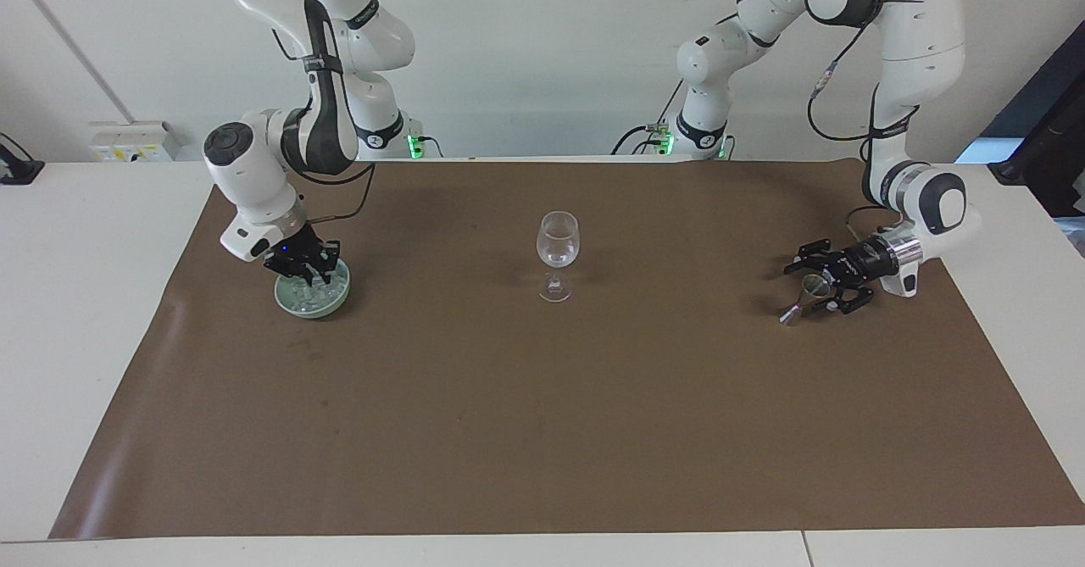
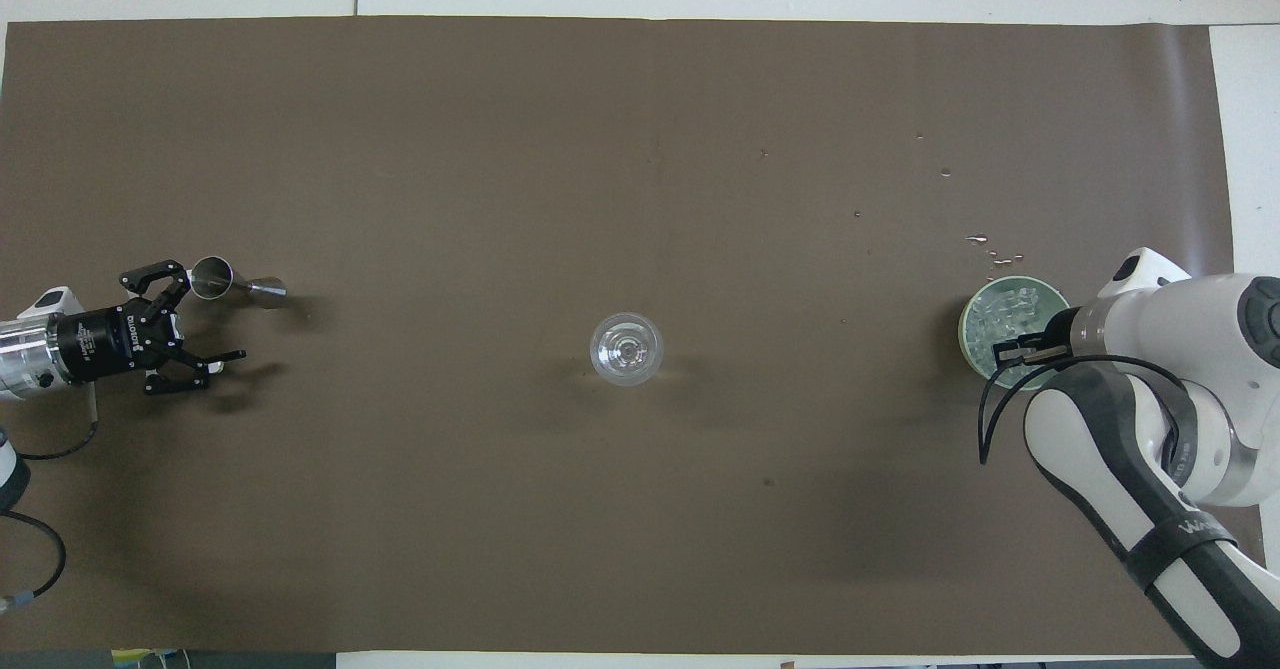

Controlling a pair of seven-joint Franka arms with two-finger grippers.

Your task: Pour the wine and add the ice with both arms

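The right gripper (image 1: 310, 276) is pinched shut down among the clear ice cubes (image 2: 1005, 311) heaped in the pale green bowl (image 1: 312, 306); a slippery cube could squirt free. The left gripper (image 2: 205, 324) is spread open beside the steel jigger (image 2: 232, 281), which stands upright and may tip over.

White wall (image 1: 525, 58), brown-covered table (image 1: 542, 431)

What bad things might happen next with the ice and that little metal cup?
1. The right gripper is shut down in the ice in the green bowl; a slippery cube might drop before reaching the wine glass.
2. The metal cup stands right beside the open left gripper, so a small sideways move might knock it over.
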